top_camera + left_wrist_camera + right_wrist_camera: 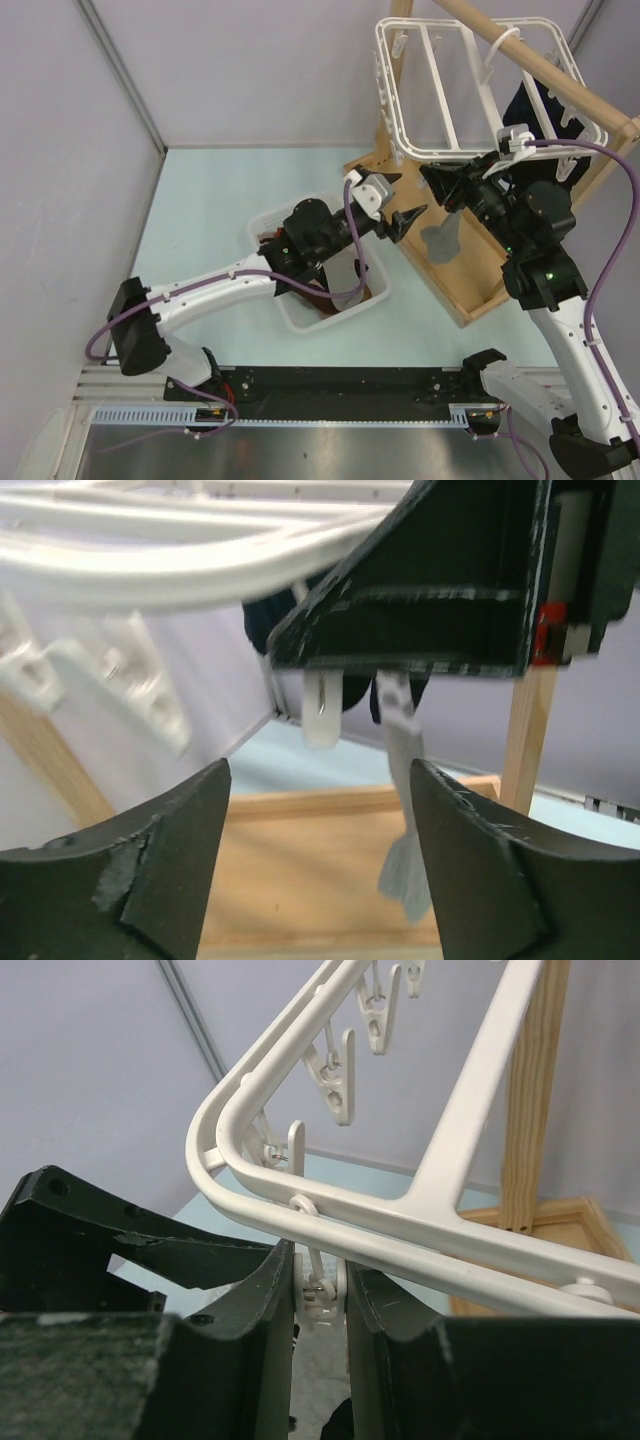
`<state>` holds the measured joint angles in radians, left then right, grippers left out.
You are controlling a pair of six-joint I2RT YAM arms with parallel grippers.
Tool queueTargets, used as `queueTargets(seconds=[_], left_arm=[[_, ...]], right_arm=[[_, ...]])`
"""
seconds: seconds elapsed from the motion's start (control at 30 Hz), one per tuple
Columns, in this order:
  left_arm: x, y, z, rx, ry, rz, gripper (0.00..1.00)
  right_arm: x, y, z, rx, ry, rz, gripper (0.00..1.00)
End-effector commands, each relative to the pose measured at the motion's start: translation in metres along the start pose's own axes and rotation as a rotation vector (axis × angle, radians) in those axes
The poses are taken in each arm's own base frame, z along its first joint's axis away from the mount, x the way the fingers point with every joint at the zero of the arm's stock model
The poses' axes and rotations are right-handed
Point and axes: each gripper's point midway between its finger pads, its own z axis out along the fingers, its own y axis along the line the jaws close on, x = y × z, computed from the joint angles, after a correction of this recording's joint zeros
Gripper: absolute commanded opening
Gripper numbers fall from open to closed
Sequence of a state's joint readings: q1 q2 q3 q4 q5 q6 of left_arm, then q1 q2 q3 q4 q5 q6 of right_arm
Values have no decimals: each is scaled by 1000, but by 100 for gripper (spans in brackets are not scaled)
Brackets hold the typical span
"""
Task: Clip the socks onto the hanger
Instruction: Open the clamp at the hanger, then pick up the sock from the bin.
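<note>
**Q:** What lies left of the hanger (pixel 400 1228)?
**A:** A white plastic basket (pixel 340 312) sits on the table, well apart from the hanger's near-left corner. It holds soft brown socks (pixel 322 297). The left arm passes over it.

**Q:** State of the left gripper (pixel 412 196)?
**A:** Its black, wedge-shaped jaws are spread wide with nothing between them. It sits just left of the hanger's near-left corner.

**Q:** Where is the sock?
**A:** One thin grey sock (pixel 405 875) hangs limp beneath that corner. It is ahead of the left gripper's fingers and apart from them.

**Q:** State of the right gripper (pixel 320 1260)?
**A:** It is pinched onto a small white plastic clip (pixel 318 1300) dangling under the hanger's rounded corner rail. Whether this clip carries the grey sock cannot be told.

**Q:** Hanger construction?
**A:** A smooth white plastic frame with crossbars, hooked over a wooden pole (pixel 540 60).
</note>
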<state>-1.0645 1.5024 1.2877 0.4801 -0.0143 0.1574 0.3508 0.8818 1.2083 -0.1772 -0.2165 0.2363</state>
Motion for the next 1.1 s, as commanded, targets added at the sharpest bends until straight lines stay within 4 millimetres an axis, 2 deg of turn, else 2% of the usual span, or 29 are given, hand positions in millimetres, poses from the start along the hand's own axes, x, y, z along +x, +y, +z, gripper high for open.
queueTargets(seconds=[0.0,0.03,0.07,0.17,0.2,0.23,0.27,0.3,0.37,0.4,0.43,0.47,0.5,0.57,0.6,0.67,0.7,0.73,0.83,0.9,0.93,1.0,1.07], left_arm=[[-19,21,-36,-112,-9,-34,82],[7,22,-45,-135,61,-45,83],[17,36,-55,-225,95,-52,84],[56,56,-85,-370,231,-106,90],[66,69,-95,-449,266,-127,92],[86,72,-110,-494,341,-160,92],[96,76,-118,-533,378,-173,93],[106,89,-129,-605,410,-182,93],[134,99,-147,-692,524,-248,93],[151,113,-167,-765,615,-257,91],[151,119,-166,-807,609,-323,90],[166,132,-172,-854,652,-336,89],[175,135,-180,-882,696,-336,86],[183,144,-182,-926,718,-337,83],[200,147,-187,-943,780,-325,82],[204,157,-182,-969,806,-343,81],[225,156,-188,-978,894,-331,81],[223,162,-179,-991,887,-344,80],[248,169,-175,-1016,983,-349,75],[254,174,-170,-1028,996,-352,71],[269,173,-171,-1032,1029,-346,69],[277,179,-165,-1038,1033,-352,66],[296,183,-170,-1057,1080,-349,63]], right_arm=[[-11,4,-4,1,-34,-1,18],[-10,4,-3,0,-31,-2,18],[-10,4,-4,1,-33,-3,18],[-8,2,-4,8,-22,-4,18],[-7,2,-4,8,-20,-2,18],[-7,2,-4,10,-18,-3,18],[-5,2,-4,10,-14,-2,18],[-6,1,-4,13,-15,-3,18],[-4,0,-5,20,-9,-6,18],[-4,-1,-6,26,-9,-6,18],[-4,-2,-6,28,-8,-6,18],[-4,-1,-6,28,-8,-6,18],[-4,-1,-6,28,-8,-9,18],[-4,-1,-7,28,-8,-12,18],[-4,-2,-7,31,-9,-12,18],[-3,-2,-7,32,-3,-13,18],[-2,-3,-7,35,0,-12,18],[-2,-3,-7,35,1,-11,18],[0,-3,-7,35,6,-14,18],[-2,-4,-8,39,2,-19,18],[0,-4,-7,39,8,-19,18],[0,-5,-8,42,9,-22,18],[2,-5,-8,42,15,-23,18]])
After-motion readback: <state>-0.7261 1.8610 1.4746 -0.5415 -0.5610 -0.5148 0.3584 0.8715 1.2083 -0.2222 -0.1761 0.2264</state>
